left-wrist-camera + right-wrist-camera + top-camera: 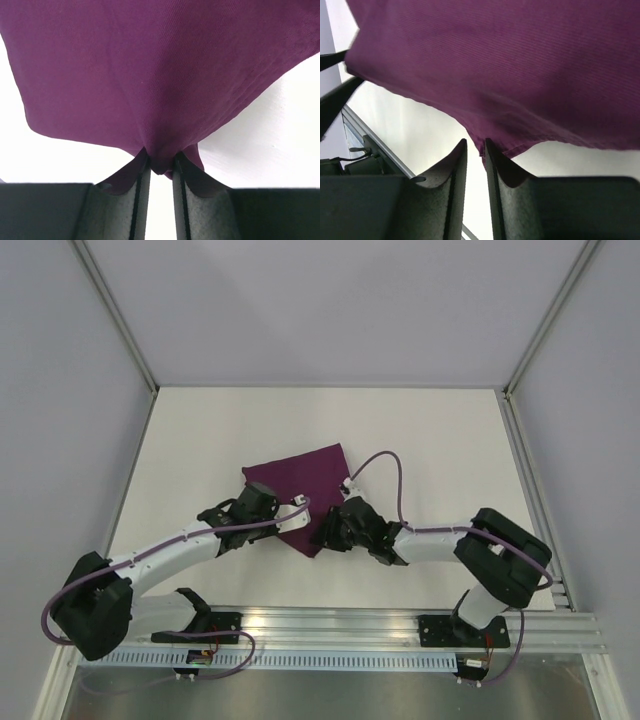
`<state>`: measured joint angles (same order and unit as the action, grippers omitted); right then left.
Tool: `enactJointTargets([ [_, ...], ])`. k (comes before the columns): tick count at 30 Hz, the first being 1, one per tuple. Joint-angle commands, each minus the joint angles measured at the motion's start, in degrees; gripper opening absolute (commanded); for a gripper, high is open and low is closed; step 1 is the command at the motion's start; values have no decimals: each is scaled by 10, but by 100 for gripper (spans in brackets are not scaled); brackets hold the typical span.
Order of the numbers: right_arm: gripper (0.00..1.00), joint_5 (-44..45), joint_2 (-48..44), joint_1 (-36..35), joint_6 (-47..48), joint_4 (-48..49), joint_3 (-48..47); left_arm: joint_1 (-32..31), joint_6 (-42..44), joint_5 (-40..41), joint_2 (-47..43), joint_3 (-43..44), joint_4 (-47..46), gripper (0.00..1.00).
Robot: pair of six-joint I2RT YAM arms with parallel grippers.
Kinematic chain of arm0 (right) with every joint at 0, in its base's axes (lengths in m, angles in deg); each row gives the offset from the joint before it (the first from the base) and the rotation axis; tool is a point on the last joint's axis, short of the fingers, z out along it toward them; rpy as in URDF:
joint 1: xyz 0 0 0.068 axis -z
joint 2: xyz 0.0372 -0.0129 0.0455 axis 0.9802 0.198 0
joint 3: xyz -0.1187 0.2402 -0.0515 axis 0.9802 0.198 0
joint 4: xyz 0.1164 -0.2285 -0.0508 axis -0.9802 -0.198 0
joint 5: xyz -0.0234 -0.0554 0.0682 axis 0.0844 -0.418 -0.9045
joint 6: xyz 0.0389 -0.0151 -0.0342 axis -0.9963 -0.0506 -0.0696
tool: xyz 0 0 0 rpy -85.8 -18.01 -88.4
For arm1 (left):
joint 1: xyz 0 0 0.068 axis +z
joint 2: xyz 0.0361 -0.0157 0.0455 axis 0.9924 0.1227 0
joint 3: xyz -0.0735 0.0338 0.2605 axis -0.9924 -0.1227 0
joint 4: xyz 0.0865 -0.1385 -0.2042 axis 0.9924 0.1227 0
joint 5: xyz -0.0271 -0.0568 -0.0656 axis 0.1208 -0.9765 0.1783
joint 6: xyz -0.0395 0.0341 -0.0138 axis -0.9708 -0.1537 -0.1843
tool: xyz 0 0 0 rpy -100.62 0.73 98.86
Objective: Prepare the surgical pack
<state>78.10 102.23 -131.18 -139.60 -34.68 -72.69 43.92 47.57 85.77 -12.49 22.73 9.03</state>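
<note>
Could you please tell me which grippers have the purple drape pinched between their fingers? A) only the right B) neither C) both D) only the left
C: the wrist views each show an edge of the surgical pack drawn in between the closed-down fingers of the left gripper and the right gripper.

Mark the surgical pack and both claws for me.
surgical pack [300, 480]: top view, middle of the purple fabric.
left claw [160, 161]: left wrist view, the gap between its fingertips, where fabric is pinched.
right claw [475, 146]: right wrist view, the gap between its fingertips, at the fabric's hem.
</note>
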Motion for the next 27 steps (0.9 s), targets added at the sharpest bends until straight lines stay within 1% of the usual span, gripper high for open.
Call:
enactJointTargets([
  [1, 22, -32, 30, -5, -19, 81, -23, -4, -9, -9, -18, 15, 12, 28],
  [2, 21, -33, 40, -7, -18, 86, -27, -4, -10, -12, -19, 15, 15, 26],
  [5, 20, -34, 63, -11, -18, 91, -49, -4, -19, -20, -22, 18, 23, 15],
  [6, 19, -36, 69, -11, -19, 95, -54, -3, -28, -31, -23, 20, 26, 7],
  [8, 18, -43, 90, -12, -24, 114, -71, -4, -37, -51, -25, 31, 39, 0],
  [13, 16, -46, 129, -13, -28, 130, -118, -3, -63, -62, -30, 72, 70, 0],
  [19, 13, -35, 169, -12, -39, 149, -161, -4, -73, -63, -36, 73, 77, 0],
  [23, 11, -36, 172, -12, -56, 202, -160, -4, -90, -81, -42, 77, 90, 0],
  [25, 10, -17, 169, -11, -64, 215, -149, -3, -93, -86, -46, 79, 94, 0],
  [27, 8, -1, 167, -8, -74, 251, -138, -3, -94, -97, -47, 80, 95, 0],
])
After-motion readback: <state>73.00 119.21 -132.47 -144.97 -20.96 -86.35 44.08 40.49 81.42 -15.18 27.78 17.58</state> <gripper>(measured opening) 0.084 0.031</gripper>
